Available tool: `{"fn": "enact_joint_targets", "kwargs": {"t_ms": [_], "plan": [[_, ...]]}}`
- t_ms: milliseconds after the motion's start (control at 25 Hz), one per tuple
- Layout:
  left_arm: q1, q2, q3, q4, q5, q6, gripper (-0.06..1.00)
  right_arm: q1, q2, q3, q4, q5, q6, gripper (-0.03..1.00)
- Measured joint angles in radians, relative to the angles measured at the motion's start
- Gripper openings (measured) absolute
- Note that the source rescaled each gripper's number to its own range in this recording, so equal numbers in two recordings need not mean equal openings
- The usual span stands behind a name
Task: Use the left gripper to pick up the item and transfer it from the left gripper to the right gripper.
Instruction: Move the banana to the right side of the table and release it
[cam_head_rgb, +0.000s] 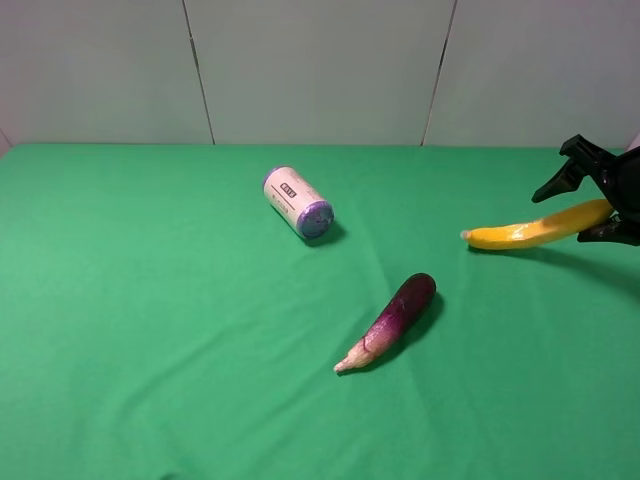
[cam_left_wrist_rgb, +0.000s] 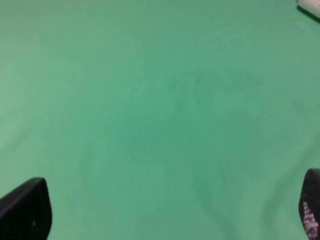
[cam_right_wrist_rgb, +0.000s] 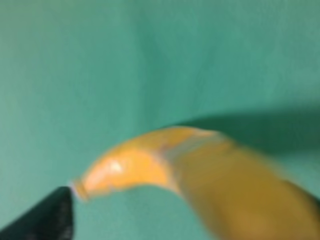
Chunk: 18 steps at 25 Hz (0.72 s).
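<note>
Banana (cam_head_rgb: 540, 229): far right of green cloth (cam_head_rgb: 150, 300), one end between parted jaws of right gripper (cam_head_rgb: 612, 205). Left gripper (cam_left_wrist_rgb: 160, 210): spread wide, empty. Risk: banana dropping or rolling free.

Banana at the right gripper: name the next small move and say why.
Probably open the right gripper further, to let go of the banana. Its jaws stand spread around the banana's far end, that end is still raised off the green cloth, and the left gripper is open over bare cloth.
</note>
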Motion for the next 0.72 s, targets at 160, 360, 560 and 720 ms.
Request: {"fn": "enact_joint_targets", "kwargs": {"t_ms": [160, 360, 560, 720], "plan": [[0.000, 0.000, 0.000, 0.000, 0.000, 0.000, 1.00, 0.000, 0.000, 0.000, -0.018, 0.015, 0.012, 0.96], [0.000, 0.000, 0.000, 0.000, 0.000, 0.000, 1.00, 0.000, 0.000, 0.000, -0.035, 0.030, 0.018, 1.00], [0.000, 0.000, 0.000, 0.000, 0.000, 0.000, 1.00, 0.000, 0.000, 0.000, -0.037, 0.048, 0.022, 1.00], [0.000, 0.000, 0.000, 0.000, 0.000, 0.000, 1.00, 0.000, 0.000, 0.000, -0.038, 0.057, 0.024, 1.00]]}}
